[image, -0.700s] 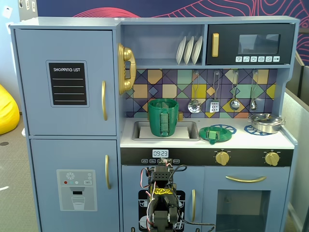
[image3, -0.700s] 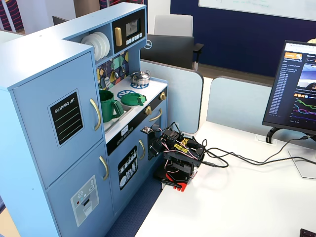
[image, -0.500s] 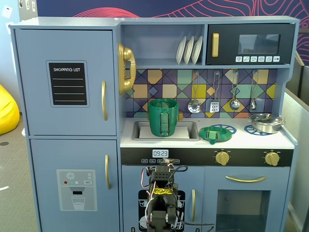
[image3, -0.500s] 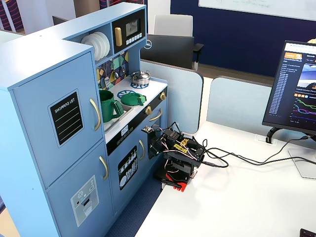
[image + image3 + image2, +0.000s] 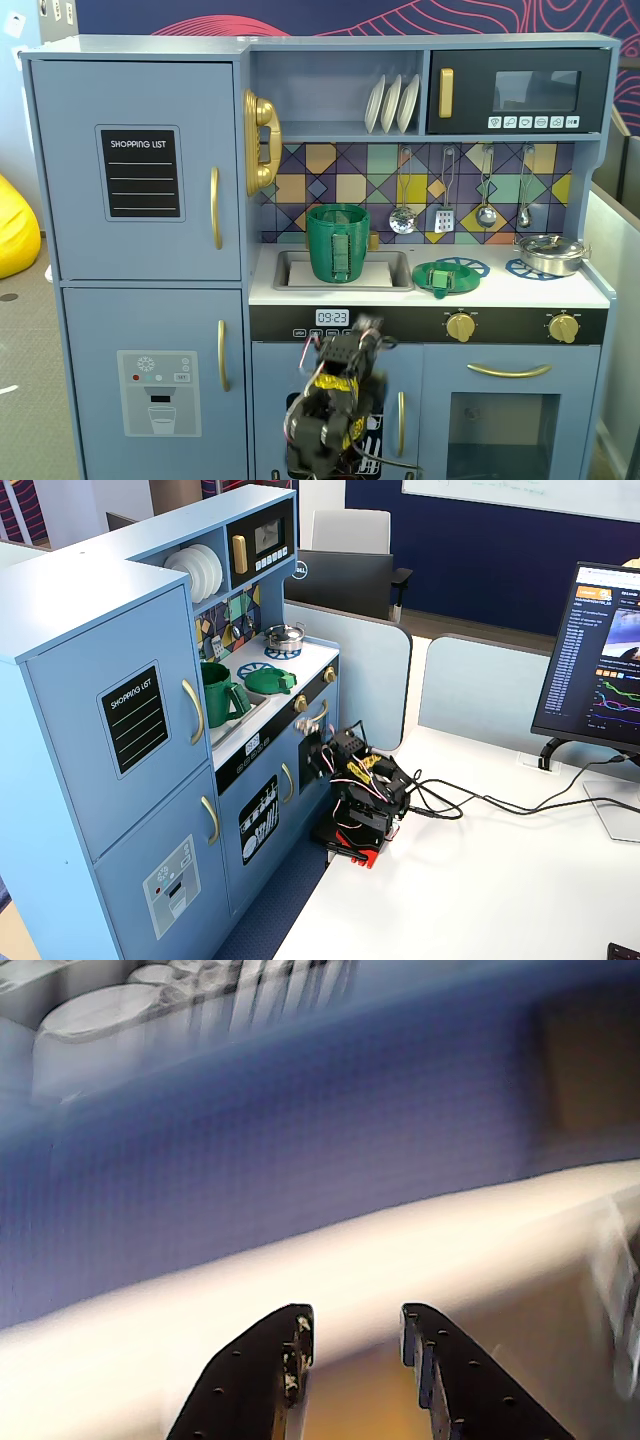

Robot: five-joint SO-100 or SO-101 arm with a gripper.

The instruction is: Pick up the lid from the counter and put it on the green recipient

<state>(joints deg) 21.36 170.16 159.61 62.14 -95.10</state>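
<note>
The lid lies seemingly tilted on the counter; the hand is spread, empty.

White counter: green lid lies tilted on a blue burner ring, steel pot sits at the right end, green recipient stands in the sink.

Above the gripper, the counter carries one green lid, one green recipient and one steel pot. Higher still hang four utensils, and three white plates stand on the shelf. Two gold knobs sit level with the gripper. One monitor stands well behind it.
</note>
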